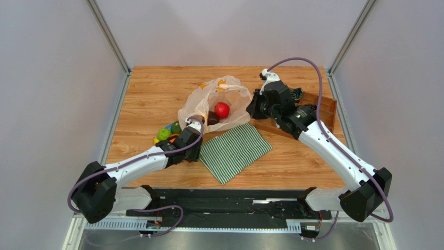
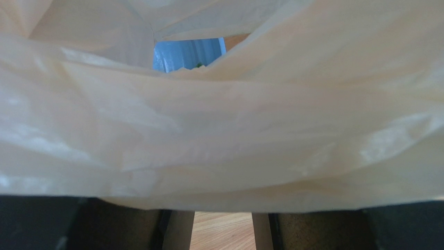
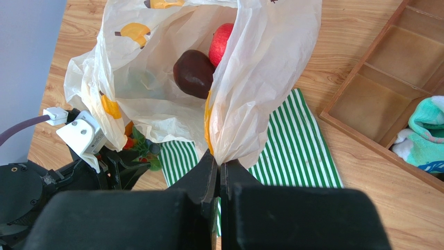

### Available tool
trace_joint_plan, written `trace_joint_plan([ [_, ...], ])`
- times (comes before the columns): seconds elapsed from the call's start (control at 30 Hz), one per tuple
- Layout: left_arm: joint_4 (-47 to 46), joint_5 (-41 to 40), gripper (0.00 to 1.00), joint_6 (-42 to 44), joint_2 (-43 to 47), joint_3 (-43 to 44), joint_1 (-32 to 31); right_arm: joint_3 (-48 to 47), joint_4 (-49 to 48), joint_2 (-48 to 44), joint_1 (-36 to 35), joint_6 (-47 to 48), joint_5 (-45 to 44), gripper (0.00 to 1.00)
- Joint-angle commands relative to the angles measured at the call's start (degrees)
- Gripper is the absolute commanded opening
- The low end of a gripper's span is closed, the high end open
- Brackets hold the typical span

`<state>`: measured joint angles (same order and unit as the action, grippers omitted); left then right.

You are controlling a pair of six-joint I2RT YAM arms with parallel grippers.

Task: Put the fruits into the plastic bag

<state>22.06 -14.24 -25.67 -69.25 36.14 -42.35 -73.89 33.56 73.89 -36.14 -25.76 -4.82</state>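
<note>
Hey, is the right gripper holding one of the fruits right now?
No, the right gripper is shut on the rim of the plastic bag and pinches only that thin plastic.

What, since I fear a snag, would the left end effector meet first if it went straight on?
The plastic bag: its film fills the view just ahead of the left end effector, probably very close; depth is unclear.

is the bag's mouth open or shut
Open: the plastic bag gapes, showing the red apple and dark fruit inside; the right gripper pinches its rim.
</note>
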Motion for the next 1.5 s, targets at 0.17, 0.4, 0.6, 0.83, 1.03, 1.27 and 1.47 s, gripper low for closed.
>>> trace_joint_plan([
  [0.17, 1.0, -0.6, 0.37, -1.5, 0.1, 0.2, -0.3, 0.0, -2.1, -0.9, -0.2, -0.7, 0.1, 0.0],
  [0.4, 1.3, 0.5, 0.14, -1.4, 1.7, 0.6, -0.3, 0.0, -2.0, -0.9, -0.2, -0.7, 0.2, 0.0],
  [0.6, 1.6, 2.8, 0.0, -0.4, 4.1, 1.4, -0.3, 0.0, -1.9, -1.1, -0.2, -0.8, 0.0, 0.0],
  [0.83, 1.4, 5.4, 0.0, 1.0, 9.0, 1.7, -0.3, 0.0, -1.8, -1.2, -0.2, -0.8, -0.1, 0.0],
  [1.03, 1.7, 8.4, 0.0, 1.9, 13.4, 1.0, -0.3, 0.1, -1.8, -1.3, -0.2, -0.7, -0.2, 0.0],
  [1.27, -1.5, 16.5, 0.0, 4.1, 22.7, -0.4, -0.3, 0.1, -1.9, -1.6, -0.2, -0.8, -0.3, 0.0],
  [1.47, -4.0, 27.1, 0.0, 5.1, 26.5, 1.1, -0.3, 0.1, -1.9, -1.7, -0.3, -0.9, -0.3, 0.0],
])
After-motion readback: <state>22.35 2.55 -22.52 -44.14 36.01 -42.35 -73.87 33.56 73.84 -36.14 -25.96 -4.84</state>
